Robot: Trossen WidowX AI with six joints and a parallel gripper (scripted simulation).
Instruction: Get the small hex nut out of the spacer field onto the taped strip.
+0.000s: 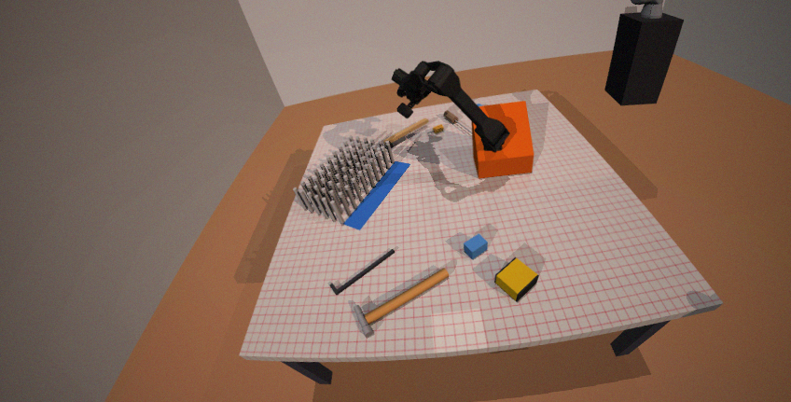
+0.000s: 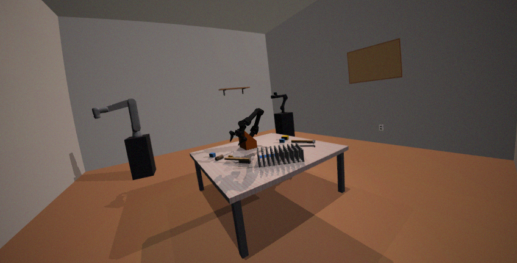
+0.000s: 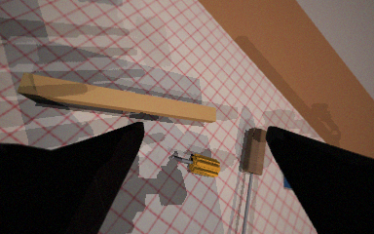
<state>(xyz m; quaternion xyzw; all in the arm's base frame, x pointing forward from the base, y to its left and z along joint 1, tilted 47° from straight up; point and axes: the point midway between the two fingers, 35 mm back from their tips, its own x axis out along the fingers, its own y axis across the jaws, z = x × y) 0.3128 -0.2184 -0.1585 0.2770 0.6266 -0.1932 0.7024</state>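
Black two-fingered gripper (image 1: pixel 409 93) (image 2: pixel 237 139) (image 3: pixel 204 130): hung upper centre in the top view, fingers apart, nothing between.
Grey metal spacers (image 1: pixel 346 178) (image 2: pixel 281 154): stood left of centre there.
Small hex nut: could not be made out.

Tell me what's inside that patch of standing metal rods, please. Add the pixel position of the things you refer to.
Between the rods (image 1: pixel 346 175) (image 2: pixel 281 154), slivers of the gridded table (image 1: pixel 555 220) (image 2: pixel 231 183) show. The rods cover most of the ground among them, so I cannot tell where the small nut lies.

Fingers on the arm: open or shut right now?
Open. In the wrist view the fingers stand wide apart, with nothing held between them.
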